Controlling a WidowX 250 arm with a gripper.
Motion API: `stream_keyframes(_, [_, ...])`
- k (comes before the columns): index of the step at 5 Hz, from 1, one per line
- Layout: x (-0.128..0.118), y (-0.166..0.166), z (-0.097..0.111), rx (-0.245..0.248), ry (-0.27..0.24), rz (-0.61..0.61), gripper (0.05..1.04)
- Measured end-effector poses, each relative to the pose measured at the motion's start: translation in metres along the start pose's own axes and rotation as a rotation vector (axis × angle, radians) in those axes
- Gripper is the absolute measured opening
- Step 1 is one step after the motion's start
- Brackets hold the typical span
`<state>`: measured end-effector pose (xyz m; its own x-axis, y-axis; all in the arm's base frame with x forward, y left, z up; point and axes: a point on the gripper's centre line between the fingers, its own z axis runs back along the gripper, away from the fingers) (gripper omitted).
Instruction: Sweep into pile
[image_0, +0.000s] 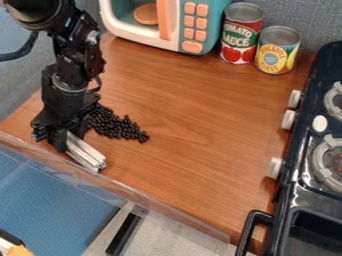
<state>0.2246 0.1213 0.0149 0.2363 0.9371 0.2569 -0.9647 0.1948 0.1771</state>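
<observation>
Beans (120, 125), or maybe black beads, hard to say at this scale, are strewn in a loose pile on the counter (187, 110) just beside the gripper (67, 142). It's clamped on a metal bar (88, 155) that slants out from it toward the counter's clear rim (143, 195). The arm (69, 82) blocks part of the view at the pile's gripper end. Farther off from the gripper, past the beans, there's a toy microwave (189, 30), then a tomato can (239, 35) and a pineapple can (276, 51) side by side. Stove (298, 172) is well across the counter from the gripper, knobs (291, 98) facing it.
</observation>
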Motion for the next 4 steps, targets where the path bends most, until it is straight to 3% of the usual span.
stream_keyframes(2, [-0.004,0.006,0.001,-0.007,0.032,0.020,0.374])
stream_keyframes(4, [-0.001,-0.011,0.001,-0.073,0.049,-0.032,0.374])
